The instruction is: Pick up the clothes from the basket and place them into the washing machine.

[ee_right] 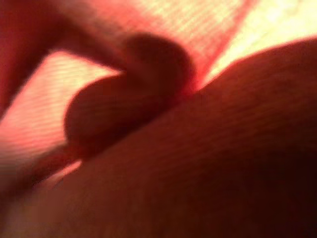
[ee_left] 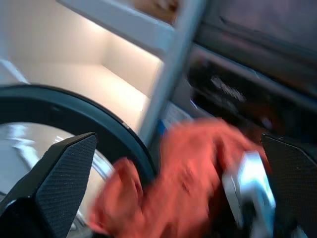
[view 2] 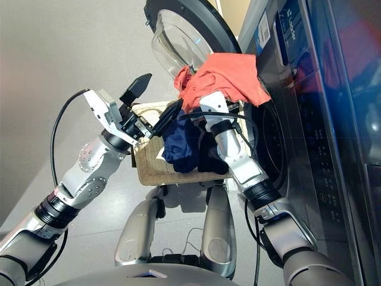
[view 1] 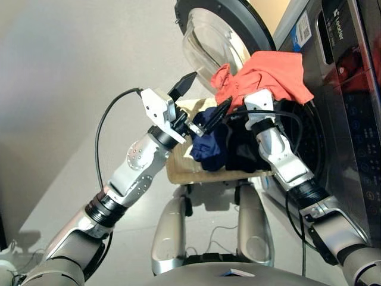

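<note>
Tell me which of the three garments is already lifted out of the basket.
The orange-red garment: it drapes over the right gripper in front of the washing machine, while the navy garment and black garment lie in the basket.

A smooth pale grey floor [view 1: 59, 89] is seen across the left half of both eye views, lit unevenly. At the top edge, right of centre, a narrow patch of beige wall [view 1: 271, 11] is shown. In the left wrist view, a cream-white recess [ee_left: 94, 69] is seen in the upper left, under a white shelf edge [ee_left: 124, 22]. Something brown [ee_left: 154, 5] lies above that edge, too blurred to be identified.
</note>
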Motion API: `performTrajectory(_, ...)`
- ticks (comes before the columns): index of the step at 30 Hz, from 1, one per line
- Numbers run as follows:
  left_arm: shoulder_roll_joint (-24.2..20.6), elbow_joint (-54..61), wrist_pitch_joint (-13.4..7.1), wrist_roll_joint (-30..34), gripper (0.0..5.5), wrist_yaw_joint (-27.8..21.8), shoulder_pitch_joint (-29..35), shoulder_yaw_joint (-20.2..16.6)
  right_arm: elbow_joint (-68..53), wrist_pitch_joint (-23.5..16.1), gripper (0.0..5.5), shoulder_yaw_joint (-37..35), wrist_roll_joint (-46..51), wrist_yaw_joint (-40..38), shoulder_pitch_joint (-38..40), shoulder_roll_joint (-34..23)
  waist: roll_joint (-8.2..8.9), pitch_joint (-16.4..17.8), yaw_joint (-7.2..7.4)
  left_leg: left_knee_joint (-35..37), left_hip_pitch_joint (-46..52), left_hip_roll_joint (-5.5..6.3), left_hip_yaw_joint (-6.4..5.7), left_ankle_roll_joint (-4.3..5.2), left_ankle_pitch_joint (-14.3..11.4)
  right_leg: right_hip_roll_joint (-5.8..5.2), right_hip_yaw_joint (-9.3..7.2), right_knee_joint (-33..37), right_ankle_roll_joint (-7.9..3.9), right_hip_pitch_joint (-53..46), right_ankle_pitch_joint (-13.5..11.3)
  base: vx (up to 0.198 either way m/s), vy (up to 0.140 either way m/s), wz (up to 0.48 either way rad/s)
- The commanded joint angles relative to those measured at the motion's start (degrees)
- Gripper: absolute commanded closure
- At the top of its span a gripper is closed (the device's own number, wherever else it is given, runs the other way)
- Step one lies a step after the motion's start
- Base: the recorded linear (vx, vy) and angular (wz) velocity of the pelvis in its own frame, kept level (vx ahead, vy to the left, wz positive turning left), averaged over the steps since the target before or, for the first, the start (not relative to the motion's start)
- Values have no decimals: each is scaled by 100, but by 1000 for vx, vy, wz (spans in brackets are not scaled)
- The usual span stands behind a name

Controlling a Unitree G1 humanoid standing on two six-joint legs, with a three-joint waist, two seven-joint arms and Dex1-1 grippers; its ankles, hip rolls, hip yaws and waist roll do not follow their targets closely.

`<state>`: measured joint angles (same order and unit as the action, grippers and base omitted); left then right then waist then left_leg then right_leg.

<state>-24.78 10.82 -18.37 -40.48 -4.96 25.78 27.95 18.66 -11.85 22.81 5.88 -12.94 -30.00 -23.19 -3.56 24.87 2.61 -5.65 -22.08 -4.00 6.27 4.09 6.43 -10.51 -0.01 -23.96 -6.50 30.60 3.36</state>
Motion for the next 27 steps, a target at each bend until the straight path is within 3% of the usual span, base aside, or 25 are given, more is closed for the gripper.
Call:
performTrajectory(1,276,162,-676,604,0,500,46,-122,-48,-626,550,-143,7,-294,9,301,298,-223,-29,-837,-147,51,-240,35,-670,-42,171,1178,-341,-438,-798,0,0,0)
performTrajectory(2,494,76,-785,841,0,889,73,-144,194,-676,550,-128,-23,-450,101,306,331,-167,-18,-991,-221,53,-270,34,-722,-22,179,1003,-325,-363,-731,0,0,0)
performTrajectory(3,499,76,-786,851,0,899,75,-140,200,-682,550,-126,-24,-453,99,304,326,-172,-17,-1010,-238,51,-273,34,-731,-21,178,989,-325,-350,-723,0,0,0)
performTrajectory(5,685,-51,-838,1064,0,1393,214,-181,334,-700,550,-145,-15,-642,185,313,380,-38,-3,-1318,-441,44,-323,38,-828,-6,176,667,-290,-169,-606,-41,-56,111)
performTrajectory(15,1116,-471,-873,1858,0,2589,669,-222,999,-859,550,-263,-257,-1462,19,439,413,242,-25,-2414,-1442,-79,-358,50,-1155,69,205,-479,-215,835,-279,-20,-11,40)
performTrajectory(24,1124,-497,-878,1926,0,2707,838,-200,2038,-855,550,-699,-77,-1886,-627,168,325,398,-102,-3053,-2140,-165,-424,57,-1370,126,221,-1134,-152,1538,-26,-6,-1,-2)
performTrajectory(27,1081,-496,-875,1913,0,2718,885,-197,2509,-885,550,-951,122,-2007,-847,-20,273,427,-132,-3189,-2320,-134,-448,54,-1414,119,229,-1271,-138,1709,18,0,0,0)
